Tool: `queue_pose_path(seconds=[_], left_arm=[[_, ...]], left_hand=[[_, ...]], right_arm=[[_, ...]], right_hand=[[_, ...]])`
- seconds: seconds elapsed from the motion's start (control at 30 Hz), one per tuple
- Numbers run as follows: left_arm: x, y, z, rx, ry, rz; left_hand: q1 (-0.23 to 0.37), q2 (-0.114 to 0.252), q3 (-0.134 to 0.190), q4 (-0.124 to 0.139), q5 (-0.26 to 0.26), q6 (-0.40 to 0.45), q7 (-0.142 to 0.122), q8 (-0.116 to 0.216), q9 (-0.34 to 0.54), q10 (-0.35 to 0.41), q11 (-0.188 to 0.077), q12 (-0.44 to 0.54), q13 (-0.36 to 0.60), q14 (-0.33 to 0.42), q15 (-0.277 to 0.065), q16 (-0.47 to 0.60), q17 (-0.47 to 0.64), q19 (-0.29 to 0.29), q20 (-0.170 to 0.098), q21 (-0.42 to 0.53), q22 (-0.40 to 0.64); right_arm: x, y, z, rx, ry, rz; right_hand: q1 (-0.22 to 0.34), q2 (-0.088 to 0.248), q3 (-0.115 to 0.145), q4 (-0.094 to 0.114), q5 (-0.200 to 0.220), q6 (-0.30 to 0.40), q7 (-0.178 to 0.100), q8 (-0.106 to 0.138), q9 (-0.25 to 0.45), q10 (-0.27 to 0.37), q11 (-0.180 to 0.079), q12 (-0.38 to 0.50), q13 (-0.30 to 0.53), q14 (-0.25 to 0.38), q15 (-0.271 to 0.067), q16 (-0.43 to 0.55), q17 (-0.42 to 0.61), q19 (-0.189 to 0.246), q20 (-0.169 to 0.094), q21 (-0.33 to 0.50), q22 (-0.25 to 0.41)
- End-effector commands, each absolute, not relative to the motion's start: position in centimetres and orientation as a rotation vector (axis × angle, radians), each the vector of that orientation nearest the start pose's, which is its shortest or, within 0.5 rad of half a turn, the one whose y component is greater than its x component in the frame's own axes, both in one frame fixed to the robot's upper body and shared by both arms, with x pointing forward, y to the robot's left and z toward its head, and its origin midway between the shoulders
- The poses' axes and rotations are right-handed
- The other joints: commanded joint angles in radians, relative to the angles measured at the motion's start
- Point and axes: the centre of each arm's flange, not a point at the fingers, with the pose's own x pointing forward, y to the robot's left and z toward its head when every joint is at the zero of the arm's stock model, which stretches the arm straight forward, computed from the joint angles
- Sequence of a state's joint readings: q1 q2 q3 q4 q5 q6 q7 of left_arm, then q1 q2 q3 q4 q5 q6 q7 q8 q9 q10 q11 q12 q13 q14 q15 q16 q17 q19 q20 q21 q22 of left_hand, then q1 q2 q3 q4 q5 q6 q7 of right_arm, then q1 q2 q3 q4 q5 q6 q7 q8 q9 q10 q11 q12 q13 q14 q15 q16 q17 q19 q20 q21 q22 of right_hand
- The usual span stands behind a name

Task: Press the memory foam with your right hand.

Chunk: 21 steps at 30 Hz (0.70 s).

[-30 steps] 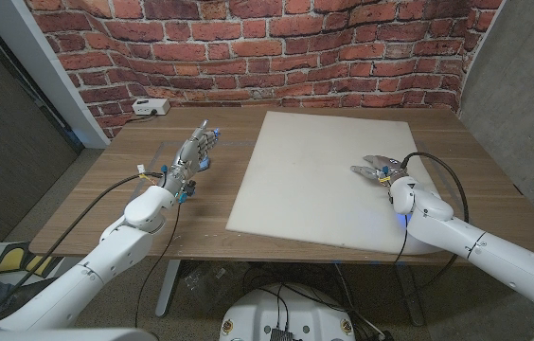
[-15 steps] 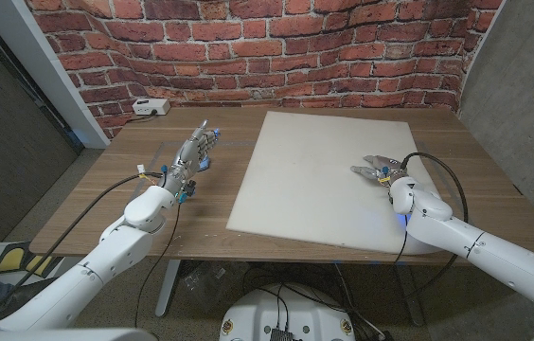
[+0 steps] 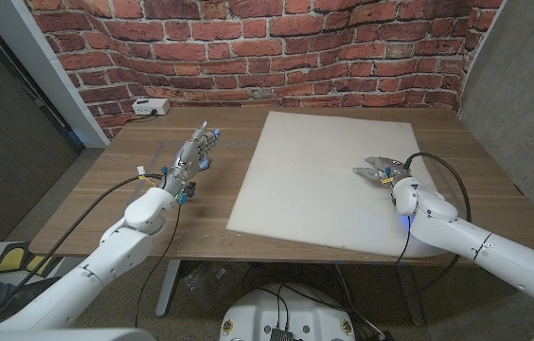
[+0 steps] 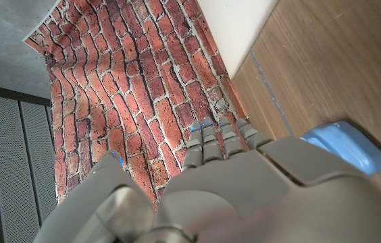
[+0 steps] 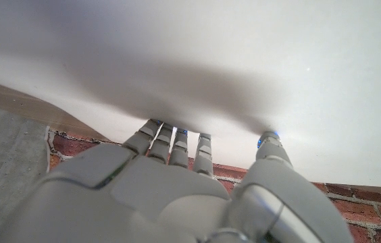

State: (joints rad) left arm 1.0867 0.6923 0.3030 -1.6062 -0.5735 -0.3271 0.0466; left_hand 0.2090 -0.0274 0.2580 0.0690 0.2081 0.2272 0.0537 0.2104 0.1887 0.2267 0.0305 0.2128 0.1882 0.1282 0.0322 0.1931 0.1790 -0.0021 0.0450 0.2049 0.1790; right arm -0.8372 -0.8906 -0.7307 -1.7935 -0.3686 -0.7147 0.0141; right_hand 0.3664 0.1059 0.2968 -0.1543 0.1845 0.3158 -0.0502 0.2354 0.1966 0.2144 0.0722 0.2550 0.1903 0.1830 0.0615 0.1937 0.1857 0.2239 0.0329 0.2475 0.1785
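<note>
Two big surfaces first: wooden table [image 3: 134, 194], brown plank grain, and on its right half the memory foam [image 3: 314, 175], a large off-white rectangular slab lying flat, smooth and unmarked, edges thin, near corner close to the table's front edge, far edge close to the brick wall [image 3: 248, 47]. Slab sits slightly skewed to the table edges. No dent readable in the head view.

Right arm [image 3: 475, 242] comes in from the bottom right corner, white shell, black cable looping over the forearm. Left arm [image 3: 106, 256] comes in from the bottom left, also cabled.

Right hand [image 3: 379, 170] is over the right part of the foam, fingers spread and reaching toward the slab's middle, holding nothing. In the right wrist view the fingers [image 5: 177, 145] point at the white foam surface with a soft shadow under them; cannot tell whether the tips actually touch.

Left hand [image 3: 194, 152] is above bare wood left of the foam, turned on its edge, fingers extended together toward the wall, nothing in it. Left wrist view shows a blue object on the wood, on the side away from its thumb [image 4: 344, 147].

Small white box [image 3: 150, 107] at the table's far left corner, by the wall.
</note>
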Motion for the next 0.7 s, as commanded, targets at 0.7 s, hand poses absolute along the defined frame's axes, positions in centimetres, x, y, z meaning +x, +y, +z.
queue_pose_path(seconds=[0.7], left_arm=[[57.3,30.4,-4.9,0.124,-0.667,-0.224]], left_hand=[[0.004,-0.007,-0.008,0.002,-0.004,0.008,0.002,-0.002,0.001,0.007,-0.007,-0.003,0.005,0.009,-0.001,-0.004,0.003,0.0,0.011,0.0,0.003]], right_arm=[[58.7,-29.5,-5.0,-1.382,-0.325,-0.305]], right_hand=[[0.037,-0.013,0.012,-0.007,0.002,-0.055,0.001,-0.038,0.004,-0.013,0.001,-0.019,0.003,-0.011,-0.005,-0.009,-0.005,0.071,0.012,-0.01,0.011]])
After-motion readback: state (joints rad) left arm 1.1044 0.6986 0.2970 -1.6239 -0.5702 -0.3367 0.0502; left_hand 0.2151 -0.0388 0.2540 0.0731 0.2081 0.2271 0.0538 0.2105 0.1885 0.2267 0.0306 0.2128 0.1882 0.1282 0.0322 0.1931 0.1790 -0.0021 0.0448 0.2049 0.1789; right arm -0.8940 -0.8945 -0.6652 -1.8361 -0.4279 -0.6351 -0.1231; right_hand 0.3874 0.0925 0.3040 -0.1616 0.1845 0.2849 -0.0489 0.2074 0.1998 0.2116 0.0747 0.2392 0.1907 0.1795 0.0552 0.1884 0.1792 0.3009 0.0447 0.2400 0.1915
